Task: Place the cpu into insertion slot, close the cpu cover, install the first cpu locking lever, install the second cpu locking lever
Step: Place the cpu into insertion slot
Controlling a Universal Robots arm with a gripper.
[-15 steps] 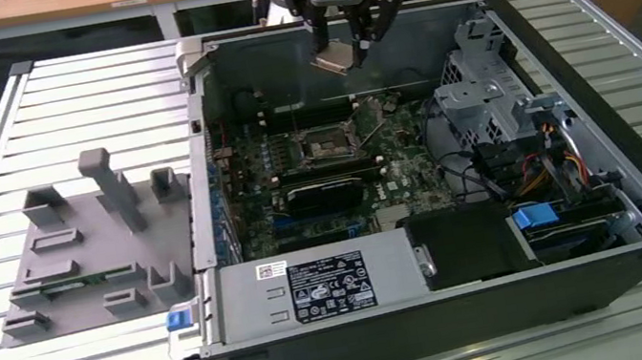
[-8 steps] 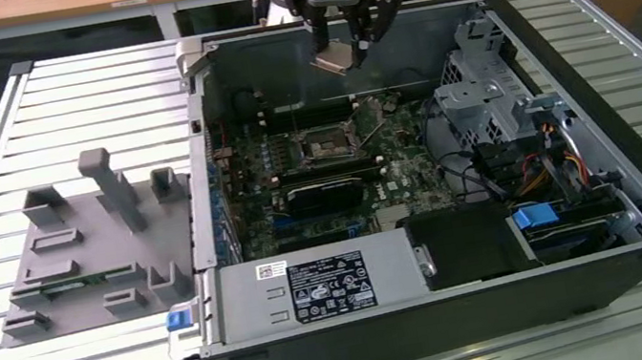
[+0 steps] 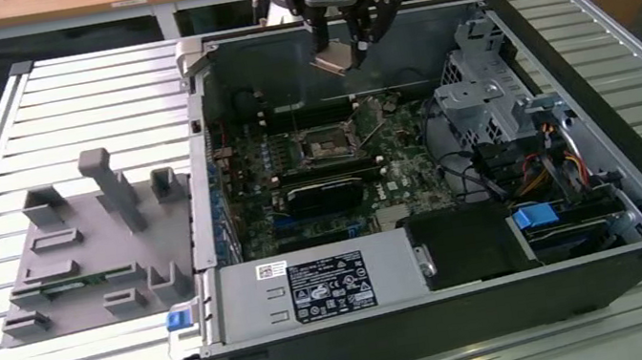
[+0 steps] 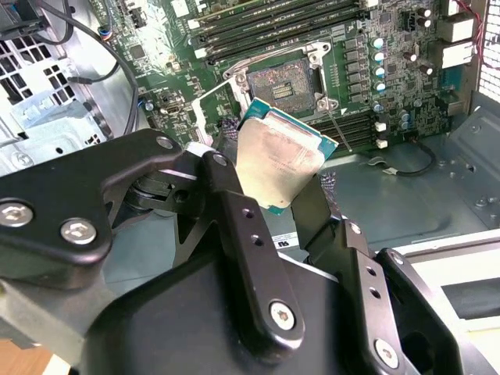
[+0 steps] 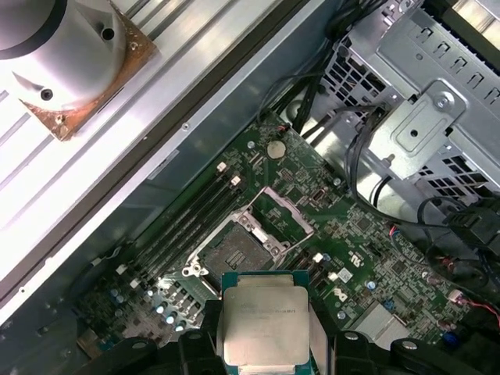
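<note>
In the exterior view, the cpu (image 3: pixel 336 58) is held tight by the claw (image 3: pixel 346 43), which is closed on it. It is held up in the air over the far part of the open computer case (image 3: pixel 632 189). The case lies on the slatted surface (image 3: pixel 27 110), close to its far edge. The insertion slot (image 3: pixel 326 145) is seen lower down on the green board, well apart from the chip.

In the second wrist view, the cpu (image 4: pixel 277 160) is pinched on two sides by the black fingers (image 4: pixel 234 211). It is tilted, not flat. The insertion slot (image 4: pixel 285 84) is bare, and the cpu cover (image 4: pixel 211 105) is lifted up beside it.

In the first wrist view, the silvery top of the cpu (image 5: pixel 264 324) is seen near the insertion slot (image 5: pixel 234 254), but not over it. The cpu cover (image 5: pixel 285 215) is open at the slot's side.

For this step to be done well, the chip is best made flat and turned so that its sides match the slot's sides. It should be brought right over the slot and set down slowly, with no pushing, as the tiny pins could likely be bent. The lifted cover should not be bumped.
</note>
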